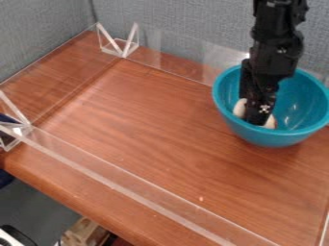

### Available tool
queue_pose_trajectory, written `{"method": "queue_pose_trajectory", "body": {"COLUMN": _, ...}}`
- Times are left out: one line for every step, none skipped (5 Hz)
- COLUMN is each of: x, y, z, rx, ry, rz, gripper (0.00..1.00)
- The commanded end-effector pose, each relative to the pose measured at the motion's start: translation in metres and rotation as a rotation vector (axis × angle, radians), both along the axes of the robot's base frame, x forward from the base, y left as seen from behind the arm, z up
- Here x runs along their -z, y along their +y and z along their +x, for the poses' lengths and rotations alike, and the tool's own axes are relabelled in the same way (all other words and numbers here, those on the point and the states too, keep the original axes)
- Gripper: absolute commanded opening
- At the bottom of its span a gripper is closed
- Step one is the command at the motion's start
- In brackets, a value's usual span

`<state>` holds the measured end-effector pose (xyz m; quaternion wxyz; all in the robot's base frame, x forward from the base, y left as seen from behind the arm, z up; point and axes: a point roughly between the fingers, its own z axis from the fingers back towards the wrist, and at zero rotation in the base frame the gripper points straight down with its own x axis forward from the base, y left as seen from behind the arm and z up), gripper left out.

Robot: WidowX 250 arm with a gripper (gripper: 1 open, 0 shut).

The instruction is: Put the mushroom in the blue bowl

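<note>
The blue bowl (298, 123) stands at the right side of the wooden table. My gripper (265, 113) points straight down and reaches low inside the bowl, over its left half. The mushroom (247, 109) shows only as a cream-white patch at the fingertips, close to the bowl's floor. Its cap is hidden behind the black fingers. The fingers are dark and overlap the mushroom, so I cannot make out whether they still clamp it.
A low clear acrylic wall (77, 168) fences the wooden table (129, 115) on all sides, with triangular braces at the far corner (118, 43) and at the left edge (11, 130). The bowl sits near the right wall.
</note>
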<state>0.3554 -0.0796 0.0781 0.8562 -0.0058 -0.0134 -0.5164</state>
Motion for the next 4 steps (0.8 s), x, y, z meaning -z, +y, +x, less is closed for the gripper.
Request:
{"method": "queue_pose_trajectory", "body": {"x": -0.018, "y": 0.004, "z": 0.016, "rx": -0.02, "ry": -0.067, "rz": -0.007, "gripper": 1.0}}
{"method": "queue_pose_trajectory", "body": {"x": -0.014, "y": 0.005, "z": 0.021, "rx": -0.027, "ry": -0.066, "rz": -0.001, "gripper": 1.0}}
{"method": "queue_pose_trajectory", "body": {"x": -0.012, "y": 0.008, "z": 0.026, "rx": -0.037, "ry": -0.067, "rz": 0.006, "gripper": 1.0}}
{"method": "queue_pose_trajectory", "body": {"x": -0.012, "y": 0.01, "z": 0.032, "rx": -0.048, "ry": -0.069, "rz": 0.012, "gripper": 1.0}}
